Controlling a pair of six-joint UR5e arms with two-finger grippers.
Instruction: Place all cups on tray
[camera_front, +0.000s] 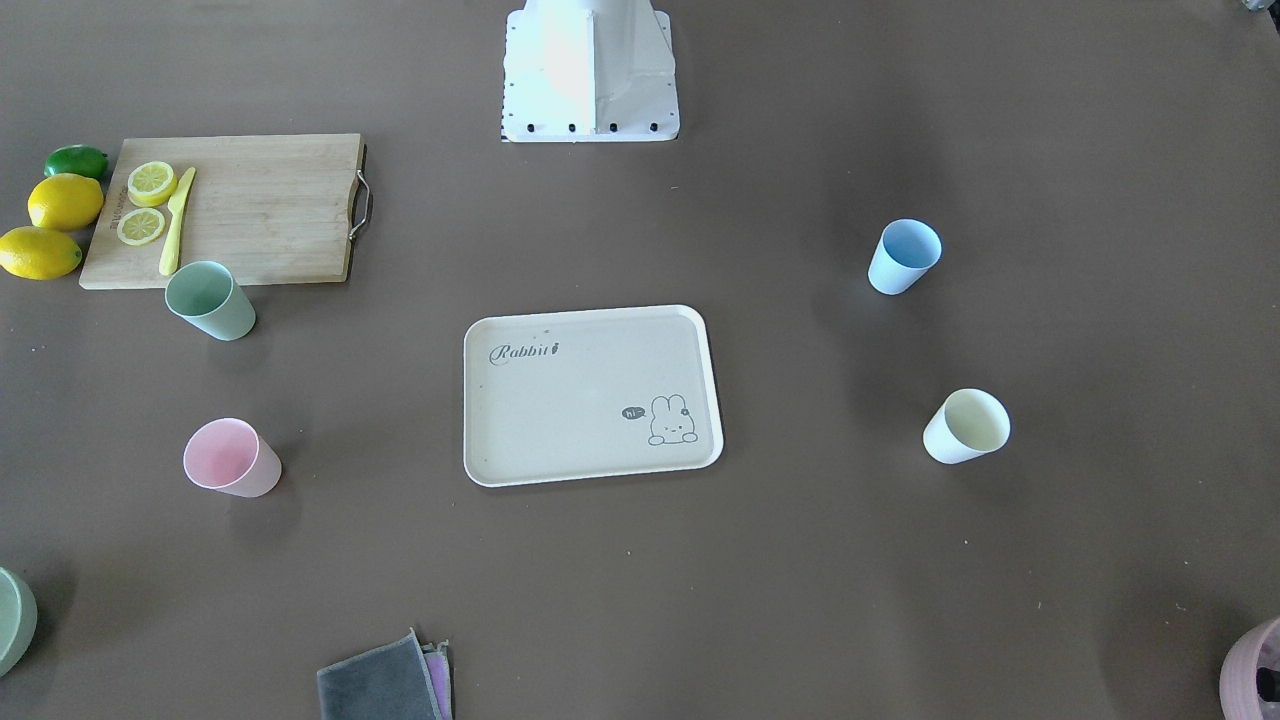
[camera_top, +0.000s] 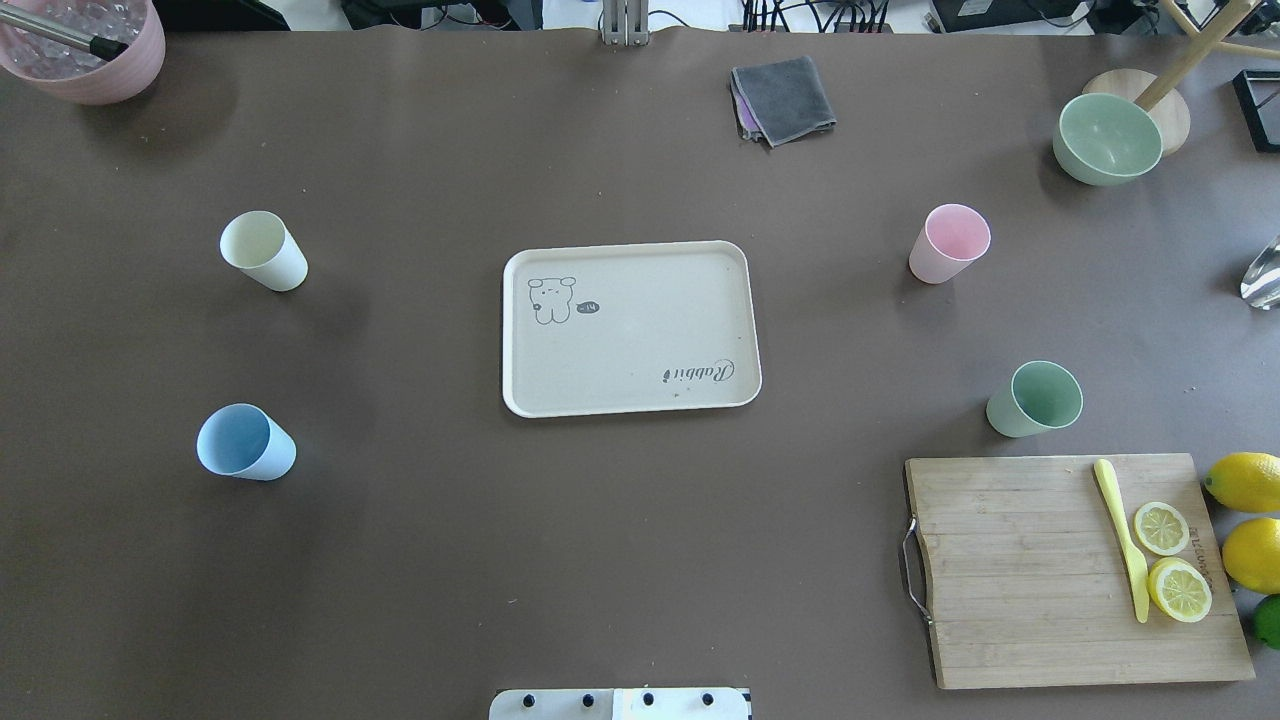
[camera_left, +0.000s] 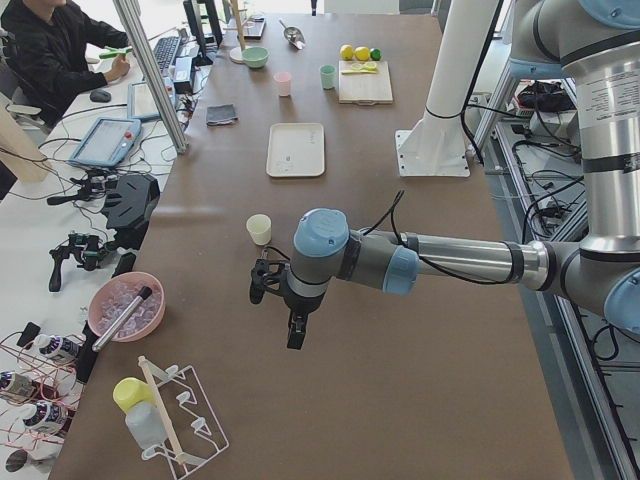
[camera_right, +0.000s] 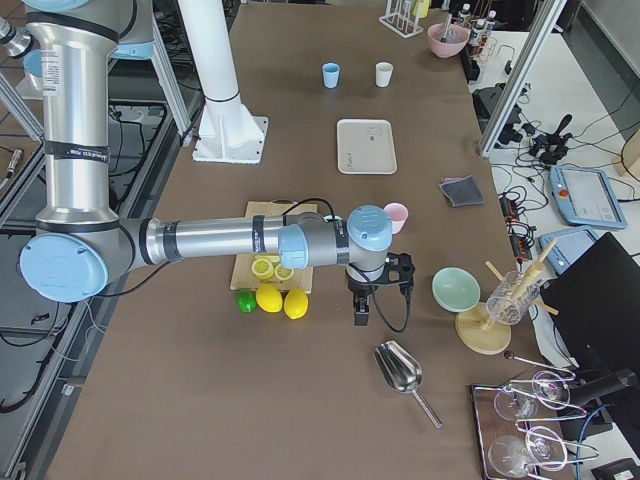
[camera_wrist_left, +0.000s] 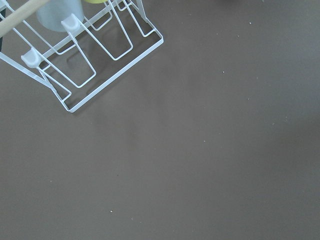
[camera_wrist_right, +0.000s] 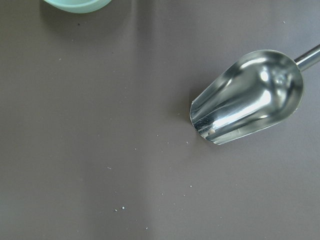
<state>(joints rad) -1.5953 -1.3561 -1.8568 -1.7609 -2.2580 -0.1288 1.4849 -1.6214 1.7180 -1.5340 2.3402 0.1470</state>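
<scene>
The beige Rabbit tray (camera_top: 640, 320) lies empty at the table's middle. All four cups stand upright on the table, apart from it. The blue cup (camera_top: 245, 442) and the cream-yellow cup (camera_top: 262, 250) are on my left side. The pink cup (camera_top: 948, 243) and the sage green cup (camera_top: 1036, 399) are on my right side. My left gripper (camera_left: 296, 335) hangs over the table's left side, past the cream-yellow cup (camera_left: 259, 229). My right gripper (camera_right: 361, 315) hangs past the pink cup (camera_right: 396, 215), near the lemons. I cannot tell whether either is open or shut.
A wooden cutting board (camera_top: 1010, 570) with lemon slices and a yellow knife lies near the green cup, with whole lemons (camera_top: 1245, 481) beside it. There are also a pale green bowl (camera_top: 1107, 137), a folded grey cloth (camera_top: 784, 98), a mauve-pink pot (camera_top: 85, 50), a metal scoop (camera_wrist_right: 247, 97) and a wire rack (camera_wrist_left: 85, 60).
</scene>
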